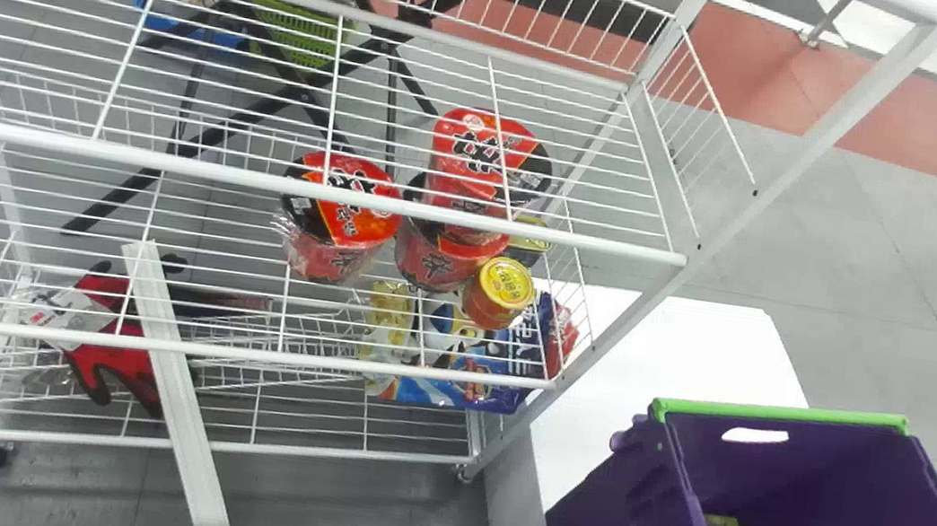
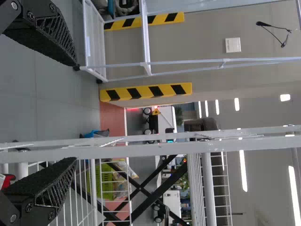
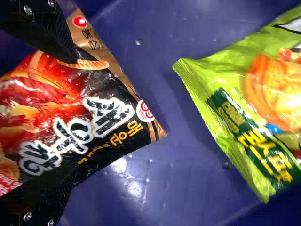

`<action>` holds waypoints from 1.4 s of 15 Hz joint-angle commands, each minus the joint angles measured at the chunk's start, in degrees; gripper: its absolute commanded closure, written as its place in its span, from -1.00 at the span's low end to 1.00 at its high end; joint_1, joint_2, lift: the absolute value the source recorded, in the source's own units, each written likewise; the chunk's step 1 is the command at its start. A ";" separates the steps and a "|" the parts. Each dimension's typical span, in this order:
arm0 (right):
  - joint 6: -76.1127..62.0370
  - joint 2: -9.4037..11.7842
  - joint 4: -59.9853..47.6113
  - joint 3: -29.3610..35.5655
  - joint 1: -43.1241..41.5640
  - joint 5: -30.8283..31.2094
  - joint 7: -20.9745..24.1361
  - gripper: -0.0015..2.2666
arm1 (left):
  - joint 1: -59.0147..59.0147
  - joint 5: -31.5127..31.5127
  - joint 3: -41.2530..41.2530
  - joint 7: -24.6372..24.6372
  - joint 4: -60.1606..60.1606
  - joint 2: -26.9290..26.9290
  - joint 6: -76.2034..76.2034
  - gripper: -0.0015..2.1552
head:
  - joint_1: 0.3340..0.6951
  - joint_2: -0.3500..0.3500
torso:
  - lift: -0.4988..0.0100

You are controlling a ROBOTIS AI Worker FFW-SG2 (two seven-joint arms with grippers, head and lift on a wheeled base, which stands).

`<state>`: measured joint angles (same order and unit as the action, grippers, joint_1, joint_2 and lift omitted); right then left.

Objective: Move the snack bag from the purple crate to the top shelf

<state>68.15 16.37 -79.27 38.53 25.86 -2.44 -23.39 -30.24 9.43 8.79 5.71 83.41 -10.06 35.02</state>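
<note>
White rack (image 1: 297,191) noted left of purple crate (image 1: 625,519). In crate: red-and-black snack bag (image 3: 99,103), presumed target, straddled by nearer right fingers (image 3: 44,35), wide apart, no grip seen; end seal oblique. Green bag (image 3: 225,84) separated by bare purple gap. Left fingers (image 2: 44,35) parted, empty.

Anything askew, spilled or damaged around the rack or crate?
One oddity: in the head view, a loose-looking white bar slants across the front of the rack's lower shelves, out of line with their rails. Can't tell what holds it. No spill or torn pack visible.
</note>
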 commanded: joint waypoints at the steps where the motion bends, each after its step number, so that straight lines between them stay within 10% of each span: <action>1: -3.14 -0.02 2.11 -2.14 -0.55 2.09 -0.07 -0.98 | 0.35 0.15 0.00 0.09 -0.53 -0.13 0.18 -0.91 | 1.00 -1.00 | -0.82; 12: -13.69 -1.16 7.82 -3.02 -1.95 2.18 -3.59 -0.91 | 1.23 0.59 0.00 0.44 -1.41 -0.75 0.18 -0.91 | 1.00 -1.00 | -0.82; 15: -15.10 -1.69 8.00 -3.29 -1.95 3.50 -4.65 -0.56 | 1.32 0.68 0.00 0.53 -1.50 -0.83 0.00 -0.91 | 1.00 -1.00 | -0.82; 18: -15.98 -2.13 7.73 -3.46 -1.95 3.50 -4.82 0.71 | 1.32 0.85 0.09 0.62 -1.41 -0.92 0.18 -0.91 | 1.00 -1.00 | -0.82; 21: -15.10 -3.36 4.66 -2.23 -1.34 2.79 -5.00 0.78 | 1.32 0.94 0.09 0.62 -1.41 -0.92 0.18 -0.91 | 1.00 -1.00 | -0.82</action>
<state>52.48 13.71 -72.78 35.56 24.08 0.71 -28.34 -28.87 10.34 8.92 6.33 81.93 -10.98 35.11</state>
